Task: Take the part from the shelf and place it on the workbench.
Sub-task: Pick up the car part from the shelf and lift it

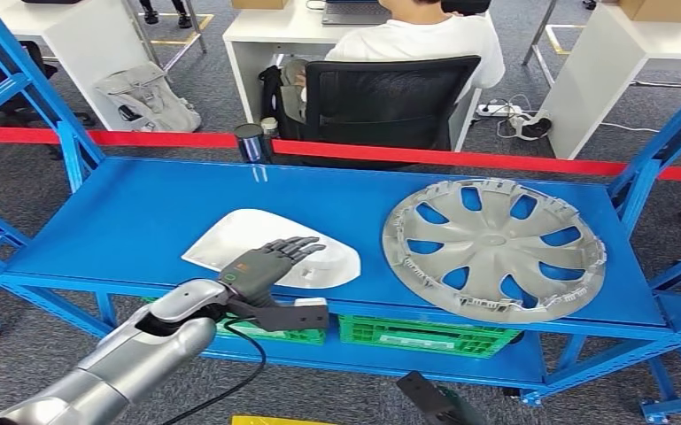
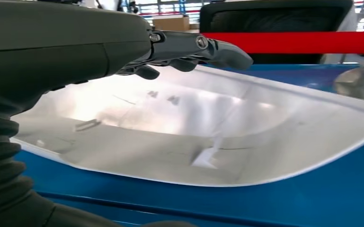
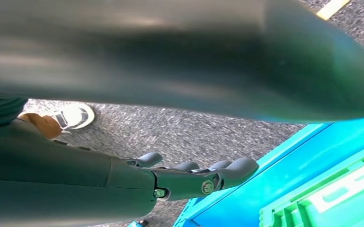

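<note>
White plastic part lies on the blue shelf; left hand hovers over it, fingers extended, holding nothing. Right hand hangs empty, fingers apart, near a green crate.

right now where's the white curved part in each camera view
head view: white curved part lies on the blue shelf, left of the wheel cover, under the left hand.
left wrist view: it spans the middle, below the fingers.
right wrist view: not in it.
Shared landmark: the blue shelf.
</note>
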`<control>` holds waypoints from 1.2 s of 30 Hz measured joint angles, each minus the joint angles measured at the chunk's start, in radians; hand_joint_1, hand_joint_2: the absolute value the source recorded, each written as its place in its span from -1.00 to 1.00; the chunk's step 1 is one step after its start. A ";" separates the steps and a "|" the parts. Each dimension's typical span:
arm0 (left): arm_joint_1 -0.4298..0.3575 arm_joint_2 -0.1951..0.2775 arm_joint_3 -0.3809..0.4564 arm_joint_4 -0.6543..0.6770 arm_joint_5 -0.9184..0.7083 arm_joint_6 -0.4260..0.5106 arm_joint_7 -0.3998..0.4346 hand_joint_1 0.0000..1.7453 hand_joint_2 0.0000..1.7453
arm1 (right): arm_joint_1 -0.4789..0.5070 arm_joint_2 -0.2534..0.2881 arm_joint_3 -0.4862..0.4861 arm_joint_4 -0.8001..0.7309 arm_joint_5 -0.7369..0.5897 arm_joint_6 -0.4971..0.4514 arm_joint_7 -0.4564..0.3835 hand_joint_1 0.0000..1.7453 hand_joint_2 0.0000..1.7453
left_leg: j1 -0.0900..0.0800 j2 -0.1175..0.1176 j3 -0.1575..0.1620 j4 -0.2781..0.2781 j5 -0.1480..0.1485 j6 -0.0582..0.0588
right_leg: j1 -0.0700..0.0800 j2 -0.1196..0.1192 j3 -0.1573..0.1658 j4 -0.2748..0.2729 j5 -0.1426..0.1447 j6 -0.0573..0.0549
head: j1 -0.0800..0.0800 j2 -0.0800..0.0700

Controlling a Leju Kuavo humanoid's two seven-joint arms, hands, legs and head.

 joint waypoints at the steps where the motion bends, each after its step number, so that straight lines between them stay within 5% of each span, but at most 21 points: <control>1: -0.002 0.003 0.001 0.003 -0.003 0.002 0.002 -1.00 1.00 | 0.000 0.000 0.000 0.000 -0.001 0.002 0.000 -1.00 -1.00 | 0.000 0.000 0.000 0.000 0.000 0.000 | 0.000 0.000 0.000 0.000 0.000 0.000 | 0.000 0.000; 36: -0.094 0.041 0.064 0.095 -0.071 0.055 0.055 -1.00 1.00 | -0.001 0.000 0.000 0.000 -0.046 -0.004 -0.019 -1.00 -1.00 | 0.000 0.000 0.000 0.000 0.000 0.000 | 0.000 0.000 0.000 0.000 0.000 0.000 | 0.000 0.000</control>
